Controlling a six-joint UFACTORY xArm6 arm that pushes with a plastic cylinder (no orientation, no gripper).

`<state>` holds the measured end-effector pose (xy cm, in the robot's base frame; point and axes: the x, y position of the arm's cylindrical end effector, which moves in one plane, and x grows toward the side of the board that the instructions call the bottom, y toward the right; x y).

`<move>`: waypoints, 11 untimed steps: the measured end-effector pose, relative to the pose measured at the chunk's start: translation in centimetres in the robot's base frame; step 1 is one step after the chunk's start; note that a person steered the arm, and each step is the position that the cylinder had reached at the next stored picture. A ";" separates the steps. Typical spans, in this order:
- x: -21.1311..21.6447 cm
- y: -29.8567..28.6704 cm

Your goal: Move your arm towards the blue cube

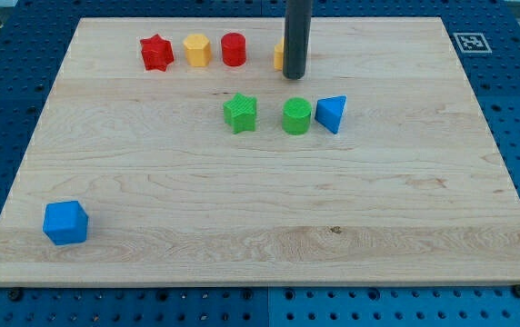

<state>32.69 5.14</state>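
The blue cube (65,222) sits near the board's bottom left corner. My tip (295,76) is at the view's top centre, far up and to the right of the cube. The rod stands in front of an orange block (280,54) and hides most of it. Just below my tip are a green cylinder (296,116) and a blue triangular block (332,113).
A green star (240,113) lies left of the green cylinder. Along the top are a red star (156,53), a yellow hexagonal block (196,50) and a red cylinder (234,49). The wooden board (260,245) rests on a blue pegboard table.
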 end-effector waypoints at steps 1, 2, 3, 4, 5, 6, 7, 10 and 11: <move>0.7 3.9; 1.4 9.3; 7.6 14.1; 13.7 17.6; 19.6 18.4; 23.3 12.8; 23.9 4.2; 24.0 -22.5; 25.9 -27.3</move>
